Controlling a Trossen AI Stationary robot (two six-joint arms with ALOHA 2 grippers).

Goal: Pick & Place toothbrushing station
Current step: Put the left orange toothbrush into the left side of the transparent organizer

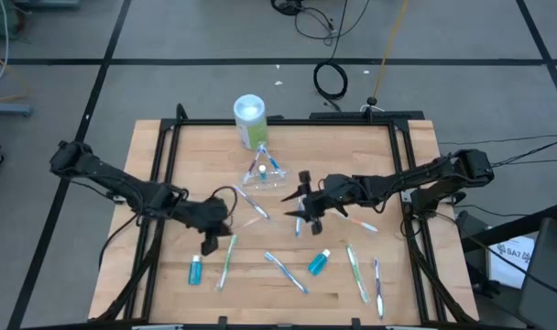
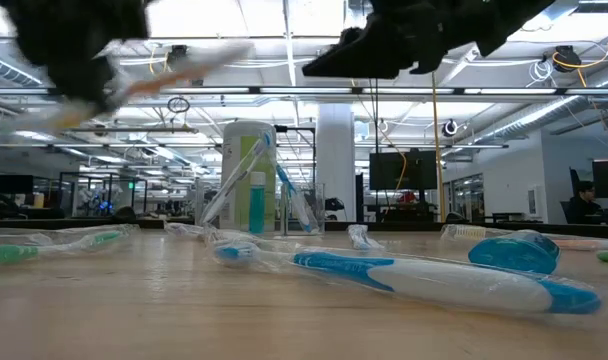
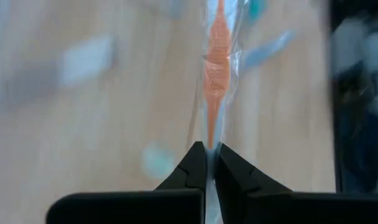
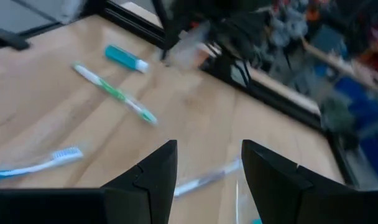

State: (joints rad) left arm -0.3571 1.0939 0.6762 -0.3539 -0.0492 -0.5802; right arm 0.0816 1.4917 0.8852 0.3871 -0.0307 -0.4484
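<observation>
I have the left pincer [image 1: 222,220] over the left half of the worktop [image 1: 150,275], its fingers [image 3: 195,168] closed on a wrapped orange toothbrush [image 3: 215,68], which sticks straight out ahead of them above the wood. In the level view that toothbrush [image 2: 179,62] shows as a pale blur held up in the air.

My right pincer [image 1: 308,213] hangs near the middle of the worktop with its fingers [image 4: 156,167] spread apart and nothing between them; a wrapped toothbrush [image 4: 201,179] lies on the wood beneath it.

The clear container [image 1: 266,170] sits toward the far edge, just in front of the green-and-white canister [image 1: 250,117], and already has a few toothbrushes standing slanted in it.

The rest of the set lies scattered toward the near edge: a teal tube [image 1: 196,269] near the near-left corner with a green toothbrush [image 1: 227,260] just beside it, a blue toothbrush [image 1: 286,271] in the middle, a second teal tube [image 1: 319,262] next to that, then another green toothbrush [image 1: 355,272] and a purple toothbrush [image 1: 378,286] toward the near-right corner.
</observation>
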